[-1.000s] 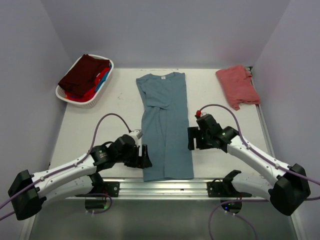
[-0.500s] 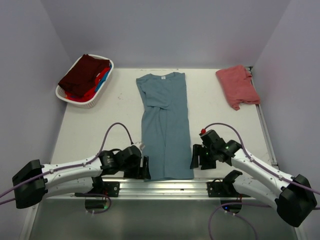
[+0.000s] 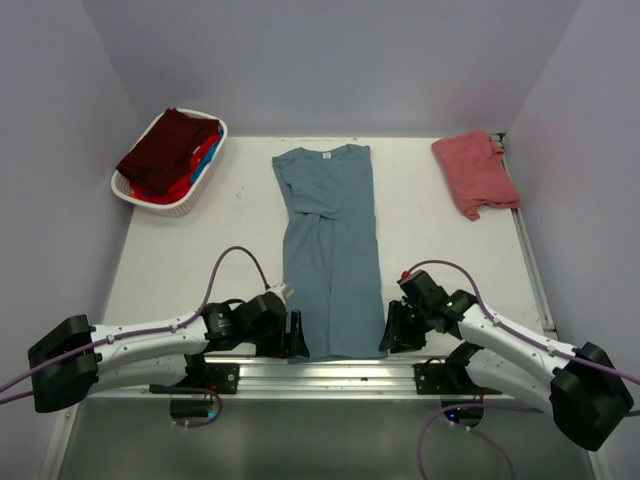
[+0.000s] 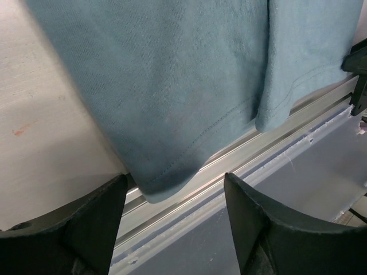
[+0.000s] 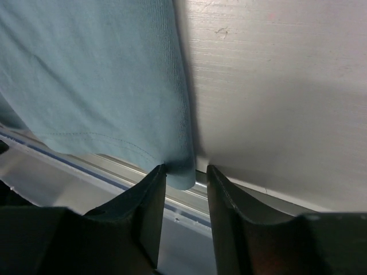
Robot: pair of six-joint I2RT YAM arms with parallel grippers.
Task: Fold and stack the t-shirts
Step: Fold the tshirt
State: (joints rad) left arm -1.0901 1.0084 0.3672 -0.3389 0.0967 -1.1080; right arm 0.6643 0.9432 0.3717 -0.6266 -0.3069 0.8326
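Top external view: we see both arms low at the bottom of the frame, one at each lower corner of the teal-blue t-shirt (image 3: pixel 328 250).
Teal-blue t-shirt: flat on the bench (image 3: pixel 180 260) at centre frame. Collar is toward the top and the sides are folded in to make a long strip. The hem reaches the bench's near edge, over the metal rail (image 3: pixel 330 372).
Left gripper (image 3: pixel 297 335): at the hem's lower-left corner. In the left wrist view its fingers (image 4: pixel 92 223) are spread wide. The corner lies in the gap, nearer the left-hand finger in that frame.
Right gripper (image 3: pixel 392 335): at the hem's lower-right corner. In the right wrist view its fingers (image 5: pixel 143 200) stand narrow, one on each side of the corner. The left-hand one meets the cloth and a sliver of gap shows at the other. It is not pinching yet.
Salmon t-shirt (image 3: pixel 474 172): loosely bunched at upper right of the frame, by the bench's right edge, well apart from the teal one.
Basket (image 3: pixel 185 205): white, upper left of the frame. A maroon t-shirt (image 3: pixel 165 145) lies on top, with bright blue cloth (image 3: pixel 207 163) and some red showing under it.
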